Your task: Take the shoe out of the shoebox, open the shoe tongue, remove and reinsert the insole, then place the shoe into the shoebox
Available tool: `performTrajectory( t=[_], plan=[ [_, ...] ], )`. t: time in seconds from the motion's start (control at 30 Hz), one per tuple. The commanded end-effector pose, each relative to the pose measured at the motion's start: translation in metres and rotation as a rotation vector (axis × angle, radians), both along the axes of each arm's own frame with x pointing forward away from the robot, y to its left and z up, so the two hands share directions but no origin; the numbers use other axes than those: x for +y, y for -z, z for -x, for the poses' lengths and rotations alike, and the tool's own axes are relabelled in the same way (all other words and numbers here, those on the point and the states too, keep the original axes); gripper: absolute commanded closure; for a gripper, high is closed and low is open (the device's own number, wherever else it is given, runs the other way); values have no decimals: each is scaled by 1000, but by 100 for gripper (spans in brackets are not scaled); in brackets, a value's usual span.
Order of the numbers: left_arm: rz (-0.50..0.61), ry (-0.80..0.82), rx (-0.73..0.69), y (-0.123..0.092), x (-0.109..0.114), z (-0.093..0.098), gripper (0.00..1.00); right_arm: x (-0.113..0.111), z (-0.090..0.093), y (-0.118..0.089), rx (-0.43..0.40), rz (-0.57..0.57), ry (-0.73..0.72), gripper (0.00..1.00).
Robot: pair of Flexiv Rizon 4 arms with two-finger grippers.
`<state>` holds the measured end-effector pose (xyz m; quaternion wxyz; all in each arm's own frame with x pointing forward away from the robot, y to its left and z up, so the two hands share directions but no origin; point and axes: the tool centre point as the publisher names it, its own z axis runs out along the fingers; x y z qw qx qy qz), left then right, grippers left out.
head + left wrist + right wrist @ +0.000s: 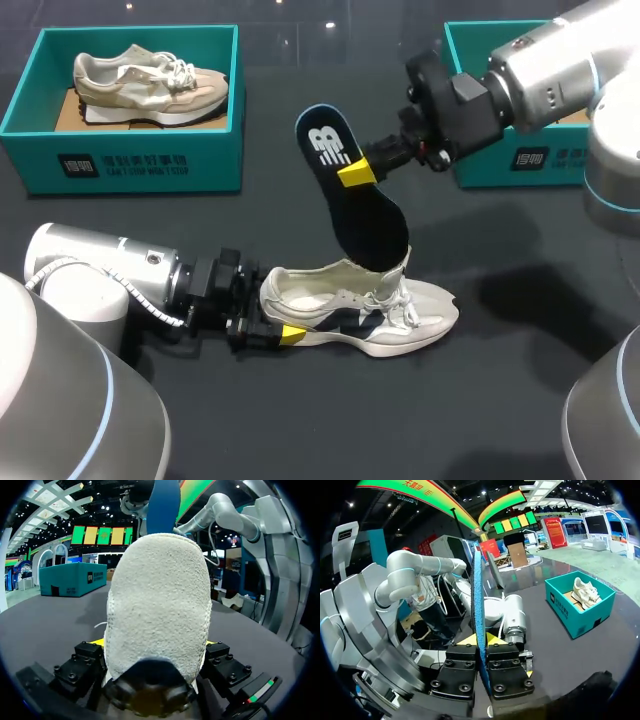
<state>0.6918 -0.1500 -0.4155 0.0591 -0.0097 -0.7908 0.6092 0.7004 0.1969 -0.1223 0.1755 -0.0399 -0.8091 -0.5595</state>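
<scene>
The left fingers (291,334) are gripping the shoe (400,318) by its heel on the tabletop (300,430); the right fingers (356,171) are holding the insole (365,215), its lower end hanging in the air above the shoe.

- Dark worktop (500,410), plain matte surface, filled the head view from edge to edge.
- Teal shoebox (150,165) sat on it at the far left, open on top, long front wall facing the robot.
- Second teal shoebox (480,160) sat at the far right, well apart from the first, only partly seen.
- White shoe (400,325) stood on its sole near the middle, nearer the robot than both boxes, toe pointing right, touching neither box.
</scene>
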Motion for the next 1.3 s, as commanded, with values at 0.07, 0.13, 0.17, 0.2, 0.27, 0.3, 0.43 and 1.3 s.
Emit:
performTrajectory(
  t=[0.07, 0.13, 0.17, 0.2, 0.27, 0.3, 0.43, 1.3],
  plan=[
    [-1, 0, 0, 2, -1, 0, 100, -43, 15, -25, 23, -29, 141, 100],
    [-1, 0, 0, 2, -1, 0, 100, -61, 19, -34, 50, -86, 165, 100],
    [-1, 0, 0, 2, -1, 0, 100, -68, 20, -38, 64, -91, 174, 100],
    [-1, 0, 0, 2, -1, 0, 100, -68, 20, -38, 64, -91, 174, 100],
    [-1, 0, 0, 2, -1, 0, 100, -68, 20, -38, 64, -91, 174, 100],
    [-1, 0, 0, 2, -1, 0, 100, -68, 20, -38, 64, -91, 174, 100],
    [-1, 0, 0, 2, -1, 0, 100, -68, 20, -38, 64, -91, 174, 100],
    [-1, 0, 0, 2, -1, 0, 100, -126, 60, -68, 171, -185, 309, 100]
  ],
)
